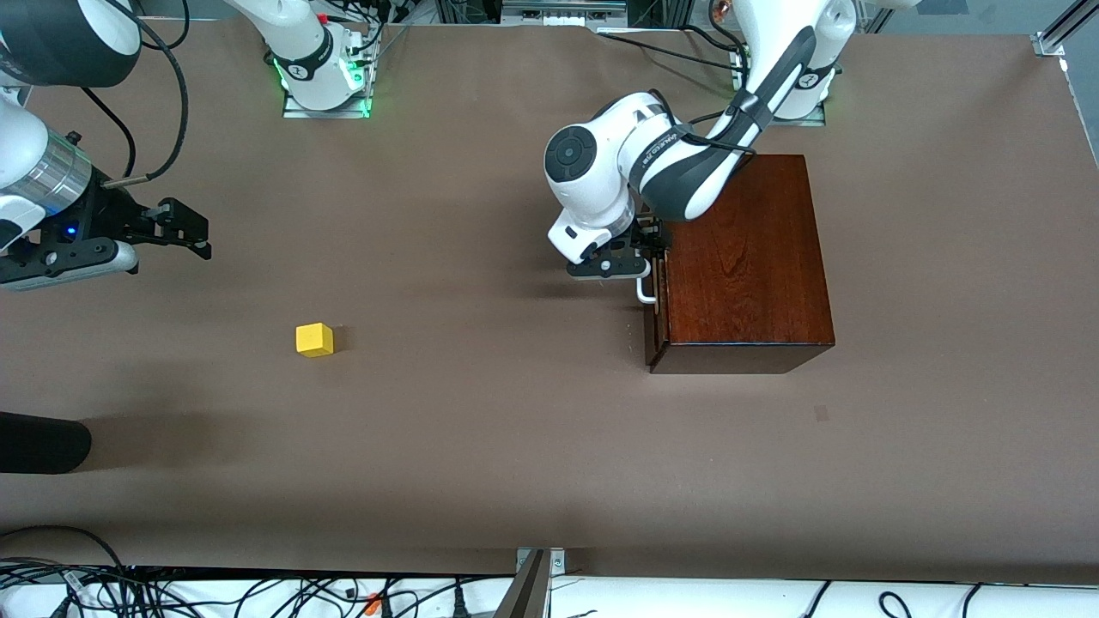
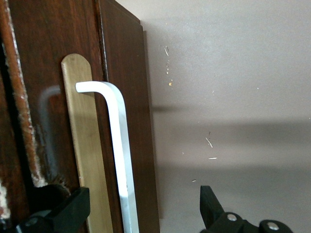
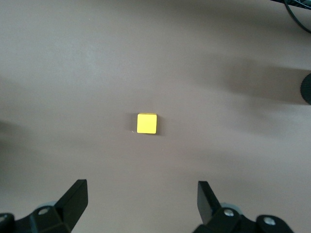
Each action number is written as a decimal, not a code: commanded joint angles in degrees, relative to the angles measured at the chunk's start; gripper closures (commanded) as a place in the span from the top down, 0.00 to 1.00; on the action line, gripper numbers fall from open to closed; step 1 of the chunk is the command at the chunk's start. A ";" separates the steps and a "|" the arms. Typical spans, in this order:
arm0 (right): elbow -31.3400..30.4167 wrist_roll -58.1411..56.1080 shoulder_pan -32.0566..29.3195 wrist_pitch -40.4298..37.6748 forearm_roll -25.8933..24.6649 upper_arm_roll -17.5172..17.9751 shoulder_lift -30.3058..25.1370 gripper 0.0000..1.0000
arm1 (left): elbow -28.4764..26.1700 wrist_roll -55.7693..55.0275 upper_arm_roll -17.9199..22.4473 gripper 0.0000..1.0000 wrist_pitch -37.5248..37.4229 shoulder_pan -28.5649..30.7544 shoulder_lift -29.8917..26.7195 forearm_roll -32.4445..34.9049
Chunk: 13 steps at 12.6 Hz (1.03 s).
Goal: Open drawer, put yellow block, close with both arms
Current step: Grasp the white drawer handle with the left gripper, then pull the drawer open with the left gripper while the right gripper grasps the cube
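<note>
Drawer [image 1: 654,313]: set in the mahogany box [image 1: 745,257], which stands toward the left arm's end of the table, about midway between the base edge and the camera edge; it looks still shut, the thin pale strip at the front being only the plate behind the handle.
Handle [image 2: 119,160]: white bar on the drawer front, running between the left fingers.
Left gripper [image 1: 646,249]: at the drawer front, fingers spread wide on either side of the handle, not yet pinching it.
Yellow block [image 1: 314,339]: on the bare table toward the right arm's end, well apart from the box.
Right gripper [image 1: 185,227]: hangs over the table near the right arm's edge, fingers spread and empty; the block sits centred in its wrist view.
Step, as I judge it: grasping the handle.
Risks: a shallow or off-centre pinch could slip off the smooth bar; a pull off the drawer's line might drag the whole box; how deep the fingers reach past the bar is hard to tell from here.
</note>
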 commanded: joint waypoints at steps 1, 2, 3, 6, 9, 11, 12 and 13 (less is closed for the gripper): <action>1.24 -0.55 -0.47 -0.84 0.62 0.14 0.34 1.00 | -1.22 -1.78 -0.22 1.00 0.60 -0.27 0.40 1.57; 1.24 -0.55 -0.47 -0.84 0.62 0.14 0.34 1.00 | -1.13 -2.65 -0.22 1.00 0.60 -1.40 0.40 1.57; 1.24 -0.55 -0.47 -0.66 0.62 0.14 0.34 1.00 | -1.13 -3.27 -0.22 1.00 0.60 -1.67 0.57 1.57; 1.24 -0.55 -0.47 0.74 2.36 0.14 0.43 1.00 | -1.30 -3.28 -0.13 1.00 0.60 -1.68 0.66 1.57; 1.24 -0.55 -0.65 1.19 4.49 0.14 0.95 1.00 | -1.21 -2.75 0.13 1.00 0.60 -1.24 0.66 1.57; 1.24 -0.64 -0.56 1.19 4.40 0.14 1.66 1.00 | -1.13 -3.01 0.13 1.00 0.69 -1.33 0.84 1.57; 1.24 -0.73 -0.56 1.10 4.31 0.05 2.27 1.00 | -0.69 -3.36 0.05 1.00 1.47 -1.33 1.62 1.57; 1.06 -0.73 -0.56 1.01 4.14 0.05 2.97 1.00 | -0.69 -3.36 0.05 1.00 2.44 -1.33 1.80 1.57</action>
